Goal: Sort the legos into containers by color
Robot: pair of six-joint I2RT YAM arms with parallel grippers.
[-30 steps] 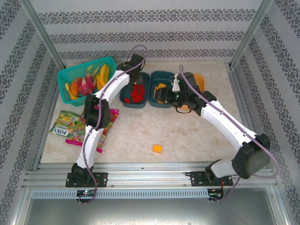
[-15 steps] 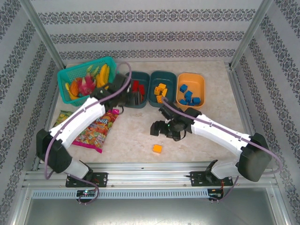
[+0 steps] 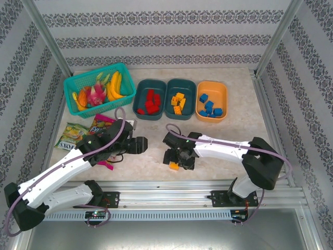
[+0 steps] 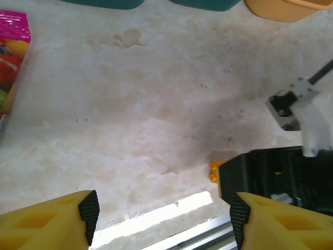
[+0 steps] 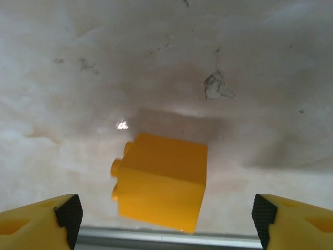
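Both arms have swung back from the containers. The right hand hangs spread directly over the last loose orange lego on the tabletop, with the left hand spread near it. Beyond it, red, orange and blue legos sit sorted. The snack bags' lettering is too small to read.
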